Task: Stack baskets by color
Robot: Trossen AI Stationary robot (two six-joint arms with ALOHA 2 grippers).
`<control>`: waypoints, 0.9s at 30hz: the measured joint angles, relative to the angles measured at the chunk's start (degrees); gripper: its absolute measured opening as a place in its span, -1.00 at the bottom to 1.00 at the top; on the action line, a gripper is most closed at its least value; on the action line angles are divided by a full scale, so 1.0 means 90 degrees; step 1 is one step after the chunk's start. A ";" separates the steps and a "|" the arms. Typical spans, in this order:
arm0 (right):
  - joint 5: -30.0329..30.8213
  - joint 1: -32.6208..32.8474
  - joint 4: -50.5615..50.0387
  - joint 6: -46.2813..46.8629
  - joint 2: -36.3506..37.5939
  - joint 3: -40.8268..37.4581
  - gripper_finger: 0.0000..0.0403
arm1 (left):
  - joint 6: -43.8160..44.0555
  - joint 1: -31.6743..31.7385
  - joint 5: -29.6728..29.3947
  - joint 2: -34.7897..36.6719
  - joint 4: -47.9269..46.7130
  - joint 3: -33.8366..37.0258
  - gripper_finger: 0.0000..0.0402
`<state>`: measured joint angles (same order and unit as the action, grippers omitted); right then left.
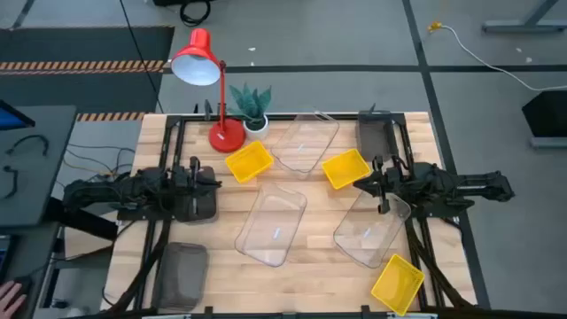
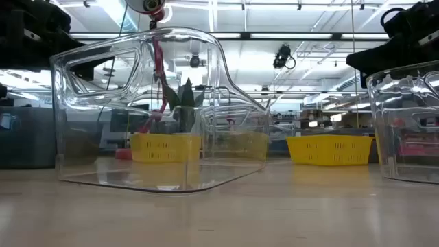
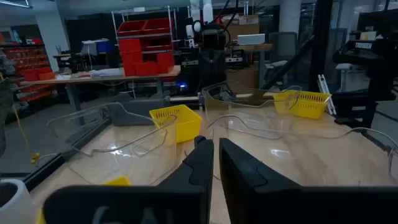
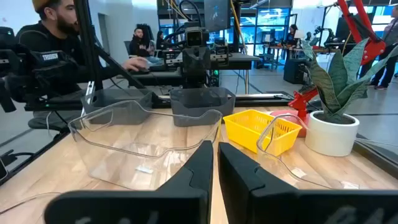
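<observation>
Right now I see both sets of fingers nearly closed, holding nothing: just past my right fingers [image 4: 213,163] a clear bin [image 4: 140,144], then a yellow bin [image 4: 260,129]; beyond my left fingers [image 3: 215,163], another yellow bin [image 3: 176,121].

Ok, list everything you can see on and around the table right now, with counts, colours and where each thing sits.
Yellow baskets: three, bright yellow; one by the lamp base, one at back centre-right, one at the front right corner.
Clear baskets: three, transparent; one at back centre, one at front centre, one at front right under the right arm.
Grey baskets: three, dark grey; one at the front left, one at the back right edge, one under the left gripper.
Desk lamp: one, red; back left.
Potted plant: one, green in a white pot; beside the lamp.
Table: one, light wood.
People: several, seated beyond the table in the right wrist view.
Left gripper: shut, empty, left side.
Right gripper: shut, empty, right side.
</observation>
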<state>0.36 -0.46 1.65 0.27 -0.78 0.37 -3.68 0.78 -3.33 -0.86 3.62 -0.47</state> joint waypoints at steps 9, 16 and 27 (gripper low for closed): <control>0.0000 -0.0001 -0.0001 0.0000 -0.0002 0.0000 -0.85 | 0.0002 0.0000 0.0000 0.0000 0.0000 0.0000 -0.82; 0.0000 0.0000 0.0000 0.0000 -0.0001 -0.0001 -0.85 | 0.0002 0.0000 0.0000 0.0002 0.0000 0.0002 -0.82; 0.0000 0.0000 0.0000 0.0000 0.0000 0.0001 -0.85 | 0.0002 0.0000 0.0000 0.0000 0.0000 0.0000 -0.82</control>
<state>0.36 -0.46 1.65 0.27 -0.78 0.38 -3.66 0.78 -3.33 -0.86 3.61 -0.47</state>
